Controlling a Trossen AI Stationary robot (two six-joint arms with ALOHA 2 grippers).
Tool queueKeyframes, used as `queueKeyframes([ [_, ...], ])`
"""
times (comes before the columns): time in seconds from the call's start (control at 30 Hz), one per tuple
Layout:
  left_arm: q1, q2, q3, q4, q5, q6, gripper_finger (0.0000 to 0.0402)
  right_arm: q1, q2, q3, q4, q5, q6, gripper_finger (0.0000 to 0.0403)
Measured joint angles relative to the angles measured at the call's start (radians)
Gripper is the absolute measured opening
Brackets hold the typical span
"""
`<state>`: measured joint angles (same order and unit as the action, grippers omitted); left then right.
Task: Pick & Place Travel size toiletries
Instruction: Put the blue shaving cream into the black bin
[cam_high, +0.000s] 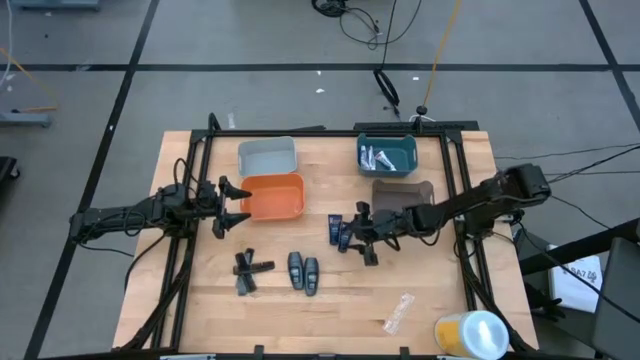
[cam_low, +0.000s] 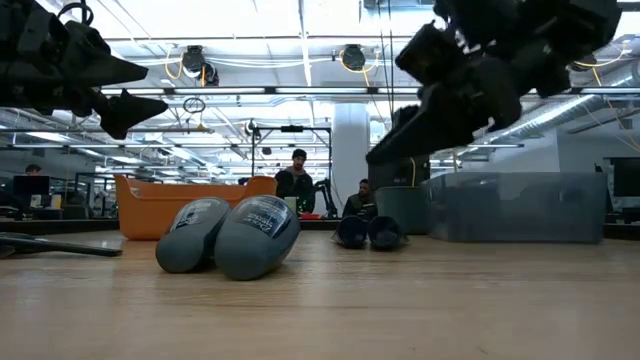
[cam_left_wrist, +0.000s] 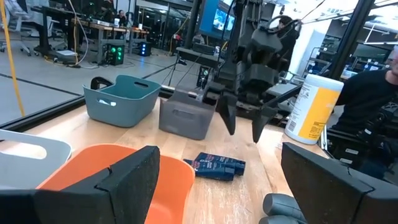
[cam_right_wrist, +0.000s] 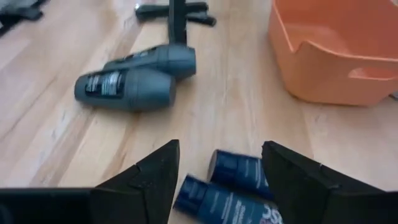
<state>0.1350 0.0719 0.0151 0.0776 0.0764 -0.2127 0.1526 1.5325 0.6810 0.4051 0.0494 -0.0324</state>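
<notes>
Two dark blue tubes (cam_high: 338, 231) lie side by side on the wood table, to the right of the orange bin (cam_high: 272, 197). My right gripper (cam_high: 359, 236) hovers open just above them, its fingers clear of the tubes (cam_left_wrist: 214, 167) with nothing between them. Two dark grey oval pieces (cam_high: 303, 272) lie nearer the front edge, with thin black stick-shaped pieces (cam_high: 248, 273) crossed to their left. Silvery-white tubes (cam_high: 378, 157) lie in the teal bin (cam_high: 402, 148). My left gripper (cam_high: 244, 205) waits open and level beside the orange bin's left end.
A light grey bin (cam_high: 267, 155) stands behind the orange one, and a dark grey bin (cam_high: 403, 192) sits in front of the teal one. A clear wrapper (cam_high: 398, 312) and a yellow-and-white cylinder (cam_high: 470, 333) lie at the front right. Black frame rails run along both table sides.
</notes>
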Motion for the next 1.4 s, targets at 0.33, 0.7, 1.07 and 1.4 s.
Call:
queueKeyframes([
  [0.33, 0.000, 0.000, 0.000, -0.008, 0.000, 0.004, 0.0328, 0.091, 0.017, 0.241, -0.478, 0.077, -0.113, 0.0215],
  [0.7, 0.000, 0.000, 0.000, -0.007, 0.000, 0.001, 0.0328, -0.028, 0.152, 0.251, -0.482, 0.026, -0.237, 0.0231],
  [1.07, 0.000, 0.000, 0.000, -0.007, 0.000, 0.001, 0.0328, -0.051, 0.227, 0.254, -0.507, -0.135, -0.202, 0.0215],
  [1.4, 0.000, 0.000, 0.000, -0.007, 0.000, 0.000, 0.0328, 0.010, 0.206, 0.255, -0.674, -0.159, 0.051, 0.0215],
])
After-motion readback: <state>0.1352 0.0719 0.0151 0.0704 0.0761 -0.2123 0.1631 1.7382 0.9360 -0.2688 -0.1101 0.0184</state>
